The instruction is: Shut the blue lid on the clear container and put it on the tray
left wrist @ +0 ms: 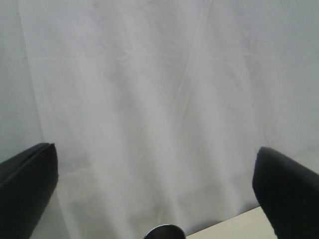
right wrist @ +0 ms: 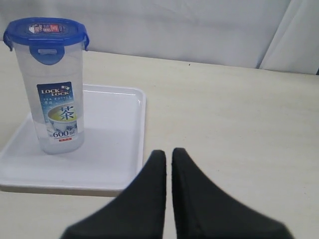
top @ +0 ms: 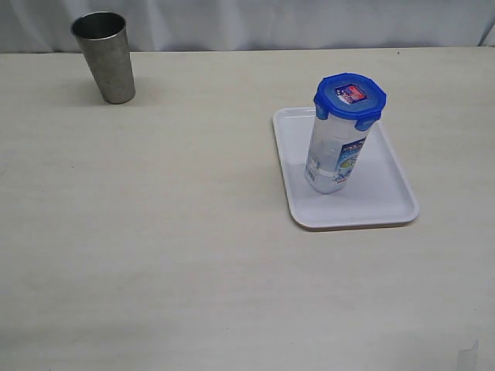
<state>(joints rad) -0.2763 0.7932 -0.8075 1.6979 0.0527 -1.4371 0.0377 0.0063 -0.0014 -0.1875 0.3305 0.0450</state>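
The clear container [top: 334, 154] stands upright on the white tray [top: 387, 202], with the blue lid [top: 349, 98] seated on its top and its flaps folded down. The right wrist view shows the same container [right wrist: 54, 104], lid [right wrist: 46, 31] and tray [right wrist: 112, 149]. My right gripper [right wrist: 168, 152] is shut with nothing between its fingers, hovering off the tray's edge, apart from the container. My left gripper [left wrist: 154, 189] is open, its dark fingers [left wrist: 27, 184] far apart, facing a white curtain. Neither gripper appears in the exterior view.
A tapered steel cup [top: 105, 56] stands upright at the table's far left; its rim [left wrist: 165, 232] peeks into the left wrist view. A white curtain [top: 255, 22] runs along the table's back edge.
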